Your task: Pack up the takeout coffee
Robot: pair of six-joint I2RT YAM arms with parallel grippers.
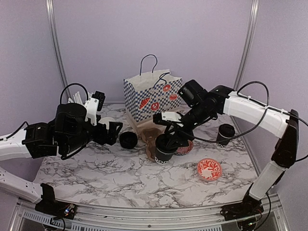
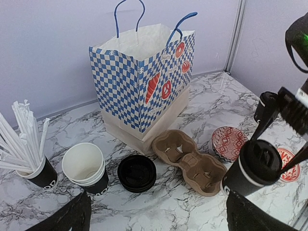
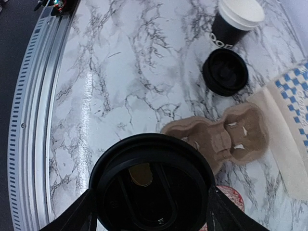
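While your right gripper (image 1: 167, 141) clasps the lidded black paper cup (image 1: 162, 154) by its rim, just right of the brown pulp two-cup carrier (image 1: 150, 134), and your left gripper (image 1: 112, 133) hangs spread and empty, a tilted lowering could catch a socket edge and tip it.

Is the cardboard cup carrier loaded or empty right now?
Empty: both wells of the carrier show bare cardboard; the lidded cup is outside it.

Reaching inward from both sides, left hand (image 1: 113, 133) spread wide, right hand (image 1: 168, 141) clamped around a lidded cup (image 1: 162, 156).
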